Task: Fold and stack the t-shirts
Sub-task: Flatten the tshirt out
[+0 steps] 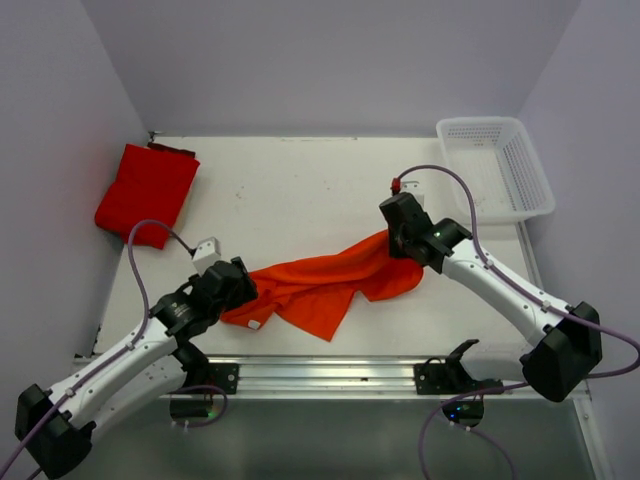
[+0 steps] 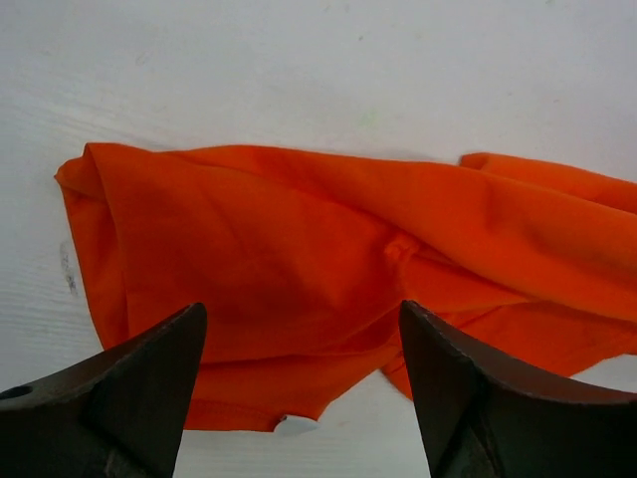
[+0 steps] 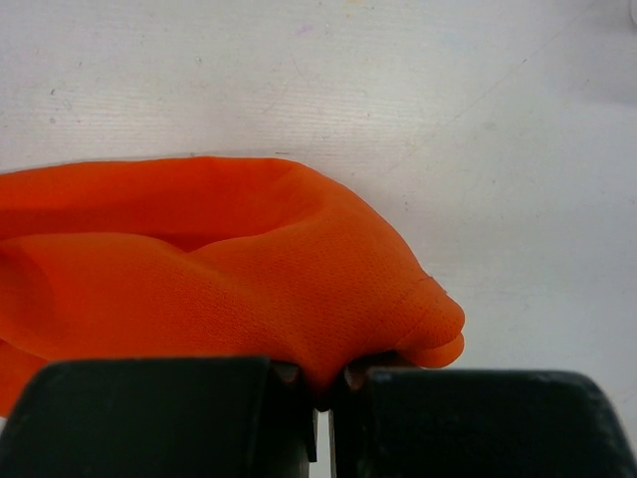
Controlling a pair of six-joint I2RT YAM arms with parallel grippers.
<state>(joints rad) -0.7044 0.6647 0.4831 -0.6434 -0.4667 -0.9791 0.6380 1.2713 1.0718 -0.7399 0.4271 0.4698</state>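
The orange t-shirt (image 1: 325, 285) lies crumpled across the middle of the white table, stretched between my two grippers. My left gripper (image 1: 243, 287) hovers over its left end with the jaws standing wide and nothing between them; cloth (image 2: 299, 249) lies flat below the fingers (image 2: 159, 373). My right gripper (image 1: 402, 238) is shut on a pinched fold of the shirt's right end (image 3: 328, 289), which bulges out from between the jaws. The red t-shirt (image 1: 147, 192) lies folded at the table's far left corner.
A white mesh basket (image 1: 496, 165) stands at the far right corner. A small white label (image 1: 205, 246) sits on the orange t-shirt near the left arm. A metal rail (image 1: 330, 372) runs along the table's near edge.
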